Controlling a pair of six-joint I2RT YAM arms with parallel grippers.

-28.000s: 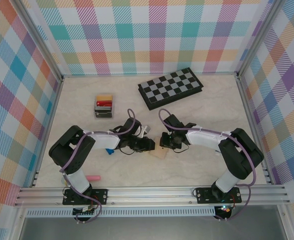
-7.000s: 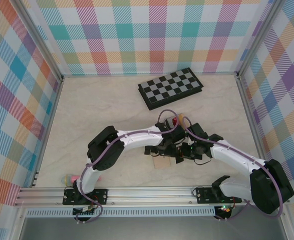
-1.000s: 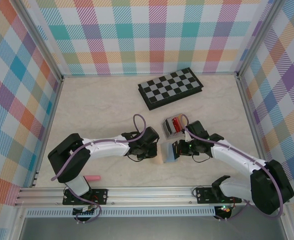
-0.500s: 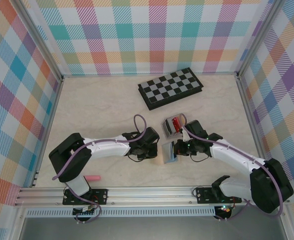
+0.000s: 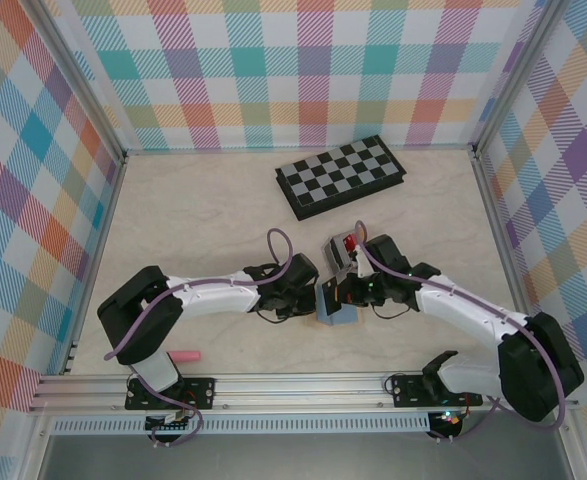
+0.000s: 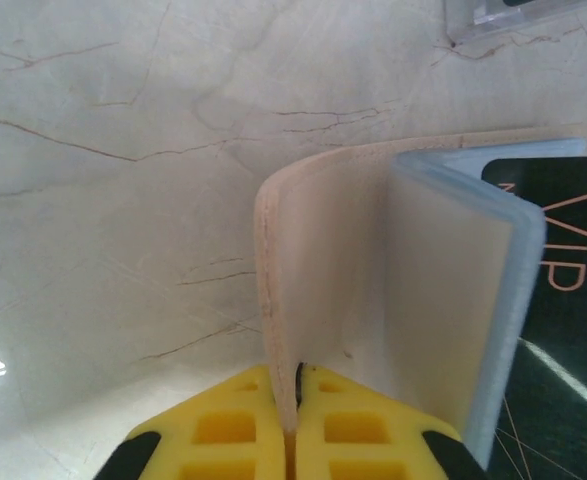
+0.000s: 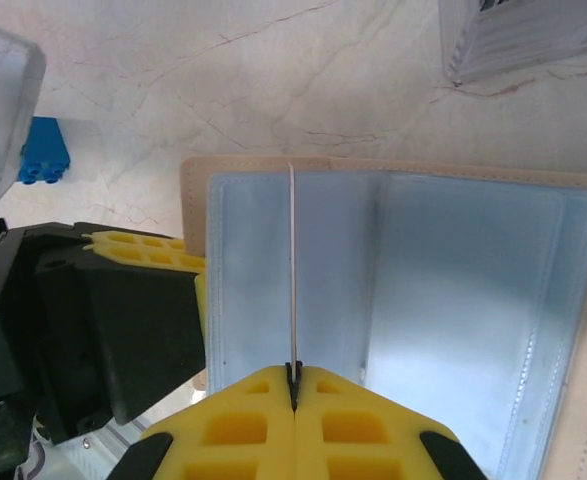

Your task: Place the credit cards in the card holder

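Sliding leftward over the last second, the right gripper in the top view now hangs over the card holder and stands close to the left gripper; a second ago it stood further right. The holder lies on the table just in front of the small grey tray. By that shift the task looks to have reached the insertion itself. Open table lies to the left and towards the chessboard, while the tray crowds the far side.

From the left wrist, the yellow fingers are clamped on the holder's tan flap, which stands up in a curve with its edge free above the marble. A grey-blue pocket leaf rises beside it, and past that leaf shows a dark card lettered VIP. That is very likely the card the other arm carries.

From the right wrist, the fingers are pressed together on a credit card, seen edge-on as a thin pale line over the left pocket panel, near the holder's left border. The left gripper's body sits just beside that border, so room to swing left is slight. The blue block lies well apart.
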